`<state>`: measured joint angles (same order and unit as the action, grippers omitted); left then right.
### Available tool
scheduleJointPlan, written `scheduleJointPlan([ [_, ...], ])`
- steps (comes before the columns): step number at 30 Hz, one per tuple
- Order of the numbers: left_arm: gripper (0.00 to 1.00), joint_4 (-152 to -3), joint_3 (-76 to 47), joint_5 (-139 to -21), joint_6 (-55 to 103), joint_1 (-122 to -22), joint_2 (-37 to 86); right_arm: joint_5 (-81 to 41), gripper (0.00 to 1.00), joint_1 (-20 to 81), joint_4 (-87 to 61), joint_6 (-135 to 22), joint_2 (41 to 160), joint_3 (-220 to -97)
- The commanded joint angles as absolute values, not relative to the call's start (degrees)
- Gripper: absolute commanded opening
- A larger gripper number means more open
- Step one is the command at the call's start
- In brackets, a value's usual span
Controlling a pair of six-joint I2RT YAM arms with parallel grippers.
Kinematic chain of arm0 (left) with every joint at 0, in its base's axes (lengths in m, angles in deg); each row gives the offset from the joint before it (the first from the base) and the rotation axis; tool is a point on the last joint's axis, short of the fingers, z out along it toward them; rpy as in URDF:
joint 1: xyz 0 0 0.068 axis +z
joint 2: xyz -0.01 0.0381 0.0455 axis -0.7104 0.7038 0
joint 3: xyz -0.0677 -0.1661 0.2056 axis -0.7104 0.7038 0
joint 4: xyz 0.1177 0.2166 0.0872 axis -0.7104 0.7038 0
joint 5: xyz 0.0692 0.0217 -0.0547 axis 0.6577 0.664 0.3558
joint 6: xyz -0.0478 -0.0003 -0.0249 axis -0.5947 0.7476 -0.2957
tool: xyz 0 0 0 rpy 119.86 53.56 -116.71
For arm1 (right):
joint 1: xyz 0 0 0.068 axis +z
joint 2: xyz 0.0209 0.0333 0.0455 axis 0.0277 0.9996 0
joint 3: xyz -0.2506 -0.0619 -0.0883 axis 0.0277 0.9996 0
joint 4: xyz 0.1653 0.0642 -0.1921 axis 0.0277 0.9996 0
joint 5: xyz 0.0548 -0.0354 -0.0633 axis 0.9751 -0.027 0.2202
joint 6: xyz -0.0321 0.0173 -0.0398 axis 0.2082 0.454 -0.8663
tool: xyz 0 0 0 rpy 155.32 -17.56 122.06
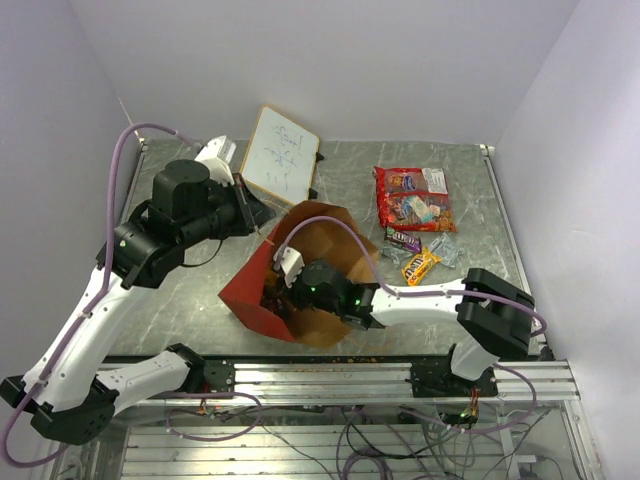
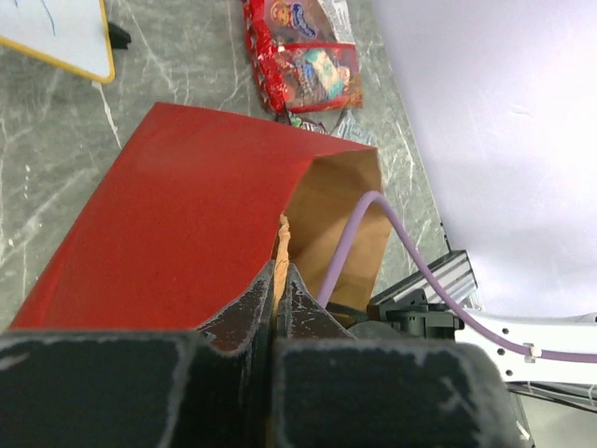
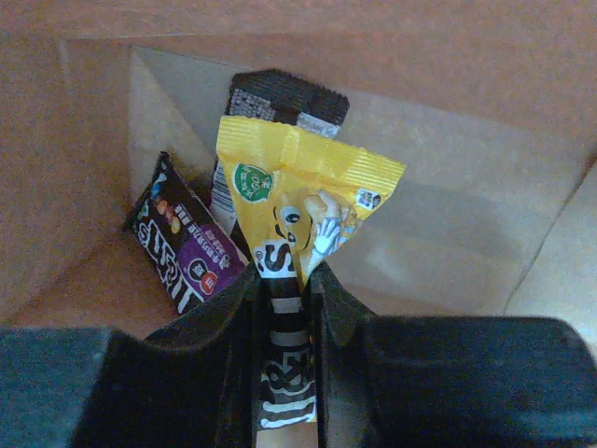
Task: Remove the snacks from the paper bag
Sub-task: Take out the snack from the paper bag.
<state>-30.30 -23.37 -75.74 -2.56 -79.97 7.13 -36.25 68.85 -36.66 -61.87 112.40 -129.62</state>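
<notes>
Red paper bag lies toppled on the table, its handle pinched by the left gripper. Inside, the right gripper pinches a yellow packet, with dark packets left. Several snacks already sit at two o'clock.

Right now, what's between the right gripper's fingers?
A yellow snack packet, pinched by the right gripper inside the paper bag; the right wrist view shows it.

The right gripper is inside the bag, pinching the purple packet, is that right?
Not quite: inside the bag, the right gripper is pinching the yellow packet, not the purple packet beside it. The right wrist view shows this.
</notes>
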Motion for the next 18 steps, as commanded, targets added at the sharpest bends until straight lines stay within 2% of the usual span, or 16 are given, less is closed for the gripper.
scheduleJointPlan([
  [1,0.07,-31.28,-28.70,-73.04,1.19,-79.94,8.58,-37.09,0.14,69.50,-32.49,-61.40,111.18,-133.25],
  [18,0.07,-25.88,-26.10,-68.07,-0.18,-79.99,4.01,-50.63,0.11,69.45,-19.49,-65.72,94.36,-143.90],
])
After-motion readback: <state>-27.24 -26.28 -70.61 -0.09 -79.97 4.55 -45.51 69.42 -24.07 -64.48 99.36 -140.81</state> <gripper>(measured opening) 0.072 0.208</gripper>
